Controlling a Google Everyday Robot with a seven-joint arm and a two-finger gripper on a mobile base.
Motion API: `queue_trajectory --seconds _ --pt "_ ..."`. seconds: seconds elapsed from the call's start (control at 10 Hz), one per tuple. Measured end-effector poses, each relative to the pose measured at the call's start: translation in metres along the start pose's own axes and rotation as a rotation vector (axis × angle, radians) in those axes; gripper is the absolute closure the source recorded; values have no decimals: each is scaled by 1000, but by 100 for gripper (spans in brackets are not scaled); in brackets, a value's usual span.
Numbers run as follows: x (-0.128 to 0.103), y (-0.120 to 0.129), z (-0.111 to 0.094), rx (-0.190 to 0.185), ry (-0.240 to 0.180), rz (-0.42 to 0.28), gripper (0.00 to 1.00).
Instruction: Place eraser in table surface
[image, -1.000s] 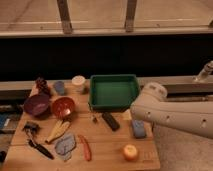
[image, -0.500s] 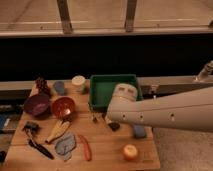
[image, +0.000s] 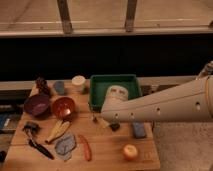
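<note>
Near edge: an apple (image: 130, 151) on the right; left of it a red chili (image: 85, 147), a grey cloth (image: 65, 146) and a brush (image: 40, 149), all on the table (image: 105, 159).
Eraser: the eraser (image: 114, 127) is a small dark block at mid-table. It sits just at the near edge of the arm (image: 165, 106), apart from the blue block (image: 139, 130) on its right. It rests on the wood.
Gripper: the gripper (image: 100, 120) is well above the table, just beyond the eraser and near the tray's front wall. Whether it is open or closed, and whether it has hold of the eraser, cannot be told.
Handling: judged light, stiff and matte, so unlikely to slip or break. The best hold is across its narrow width at mid-length, from above. Being low, it needs the jaws close to the wood.
Room to set down: bare planks lie near the eraser, between the chili and the apple.
Mid left: a banana (image: 57, 131), then a red bowl (image: 63, 107) and a purple bowl (image: 37, 105).
Far: the green tray (image: 97, 92) is partly behind the arm. A white cup (image: 78, 82) stands left of it.
</note>
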Motion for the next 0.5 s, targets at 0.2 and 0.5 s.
queue_trajectory --seconds 0.2,0.5 --pt "-20 -3 6 -59 -27 -97 22" --pt "-41 -8 10 -108 -38 -165 22"
